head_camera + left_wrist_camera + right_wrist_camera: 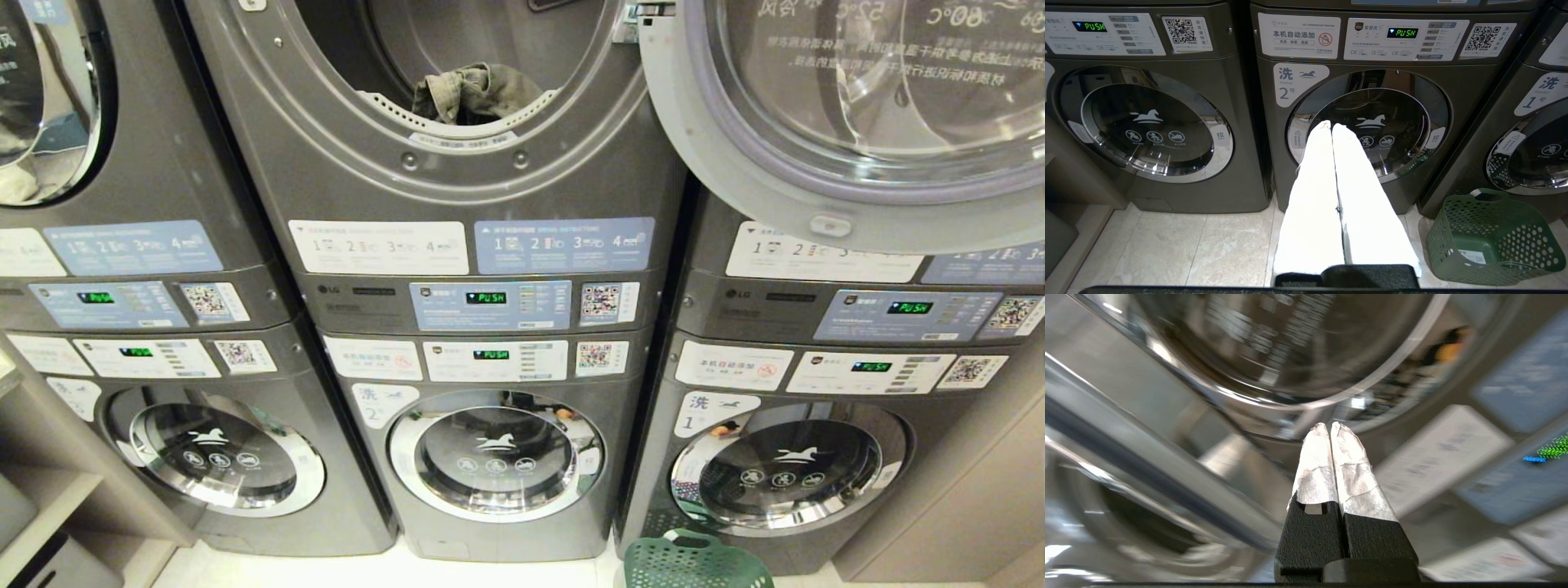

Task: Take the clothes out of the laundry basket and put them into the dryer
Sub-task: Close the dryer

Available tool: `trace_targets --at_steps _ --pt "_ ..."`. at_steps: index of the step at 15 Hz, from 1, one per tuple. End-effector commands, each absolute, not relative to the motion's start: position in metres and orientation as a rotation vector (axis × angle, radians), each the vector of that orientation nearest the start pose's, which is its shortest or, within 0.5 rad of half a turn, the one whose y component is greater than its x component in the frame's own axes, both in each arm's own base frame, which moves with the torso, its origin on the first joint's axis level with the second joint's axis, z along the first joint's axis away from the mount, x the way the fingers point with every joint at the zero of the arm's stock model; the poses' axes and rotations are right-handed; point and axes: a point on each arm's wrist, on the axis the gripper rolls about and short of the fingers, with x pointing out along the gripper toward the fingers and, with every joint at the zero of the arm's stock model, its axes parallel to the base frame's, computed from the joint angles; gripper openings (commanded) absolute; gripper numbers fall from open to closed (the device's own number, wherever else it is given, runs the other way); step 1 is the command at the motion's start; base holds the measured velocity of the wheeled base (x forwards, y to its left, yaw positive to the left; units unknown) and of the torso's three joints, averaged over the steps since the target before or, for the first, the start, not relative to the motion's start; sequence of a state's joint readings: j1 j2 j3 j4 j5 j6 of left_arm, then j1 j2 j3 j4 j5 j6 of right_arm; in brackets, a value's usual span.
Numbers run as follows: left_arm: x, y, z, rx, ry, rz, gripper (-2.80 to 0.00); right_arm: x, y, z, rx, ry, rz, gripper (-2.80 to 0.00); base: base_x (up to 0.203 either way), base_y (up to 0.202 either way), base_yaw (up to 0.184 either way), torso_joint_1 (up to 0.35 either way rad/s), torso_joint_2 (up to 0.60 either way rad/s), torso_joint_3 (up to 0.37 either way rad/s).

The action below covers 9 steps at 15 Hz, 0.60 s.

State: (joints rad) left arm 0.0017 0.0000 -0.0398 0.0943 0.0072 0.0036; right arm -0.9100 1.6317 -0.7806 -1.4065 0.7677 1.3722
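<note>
1. Green plastic, dotted with round holes: the laundry basket [1492, 239] sits on the floor tiles [1167, 245] off to the side of the left gripper [1332, 127], against the foot of the washer marked 1 [1527, 134]. I can see no clothes in it from here.
2. An olive-grey garment [478, 91] lies bunched at the lip of the open dryer [457, 65], well above that left gripper, with the dryer door [857, 106] swung wide.
3. The left gripper is pinched together, empty, parked in front of the washer marked 2 [1367, 122].
4. The right gripper [1329, 426] is likewise closed on nothing, pointing at a round glass door; the blur hides which one.
5. My guess is that loading is nearly done. Next would be nudging the garment deeper into the drum, then swinging the door shut without trapping fabric.
</note>
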Motion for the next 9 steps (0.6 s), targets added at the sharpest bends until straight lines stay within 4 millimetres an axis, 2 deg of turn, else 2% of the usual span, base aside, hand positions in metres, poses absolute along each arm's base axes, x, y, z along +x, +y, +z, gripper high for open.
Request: trace_targets --at_steps 1,3,9 --pt "-0.026 0.0001 0.0768 0.003 0.057 0.009 -2.8 0.1801 -0.2062 0.2823 1.023 -0.413 0.202 -2.8 0.0 0.0 0.0 0.0 0.0 0.0" --pt "-0.026 0.0001 0.0769 0.003 0.055 0.009 -2.8 0.1803 -0.2061 0.2891 1.003 -0.429 0.228 -2.8 0.0 0.0 0.0 0.0 0.0 0.0" --pt "-0.0259 0.0001 0.0767 0.003 0.055 0.009 -2.8 0.182 -0.2078 0.2907 0.973 -0.424 0.251 -2.8 0.0 0.0 0.0 0.0 0.0 0.0"
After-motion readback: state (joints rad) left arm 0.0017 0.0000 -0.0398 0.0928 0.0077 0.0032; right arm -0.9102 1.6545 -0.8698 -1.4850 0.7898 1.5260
